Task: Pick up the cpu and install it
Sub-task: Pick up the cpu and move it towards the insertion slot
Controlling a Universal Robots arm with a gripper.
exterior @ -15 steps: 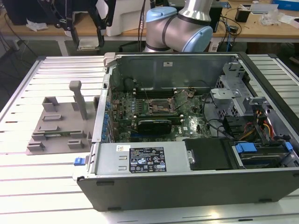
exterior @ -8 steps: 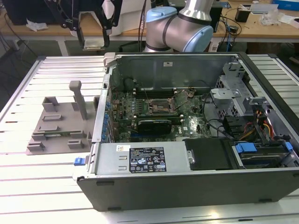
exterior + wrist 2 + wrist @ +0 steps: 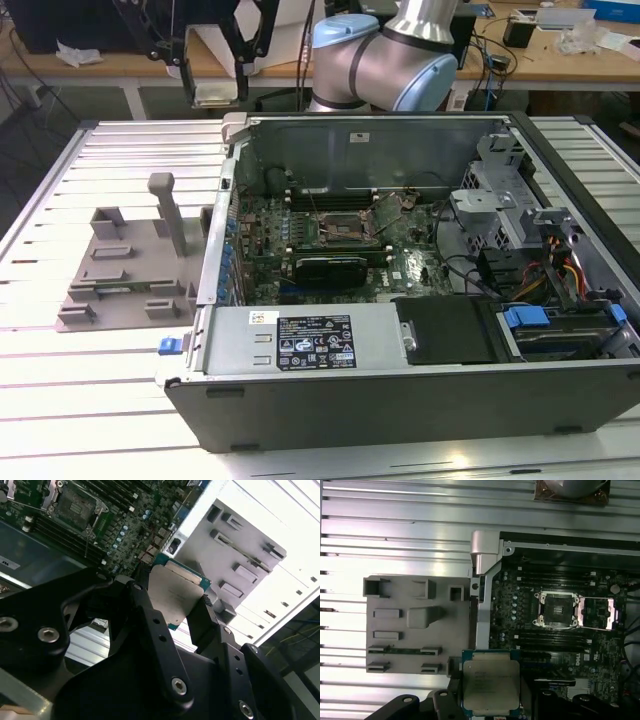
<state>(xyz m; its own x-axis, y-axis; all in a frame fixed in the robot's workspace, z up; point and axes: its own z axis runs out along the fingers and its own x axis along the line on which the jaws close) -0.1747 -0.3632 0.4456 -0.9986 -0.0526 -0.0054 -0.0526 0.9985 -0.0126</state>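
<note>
My gripper (image 3: 214, 70) hangs high above the table, past the far left corner of the open computer case (image 3: 400, 400) in the exterior view. It is shut on the cpu (image 3: 215, 96), a thin square chip with a silvery top. In both wrist views the cpu (image 3: 175, 592) (image 3: 490, 682) sits flat between the black fingers (image 3: 147, 610), one on each side. The open cpu socket (image 3: 345, 228) (image 3: 557, 610) (image 3: 75, 502) lies on the green motherboard inside the case, its metal bracket swung back. The chip is well apart from the socket.
A grey plastic fixture plate (image 3: 120, 270) (image 3: 415, 625) with upright posts lies on the slatted table on the exterior view's left of the case. Inside the case are a power supply (image 3: 310, 335), drive cages (image 3: 500, 190) and cables. Case walls stand up around the motherboard.
</note>
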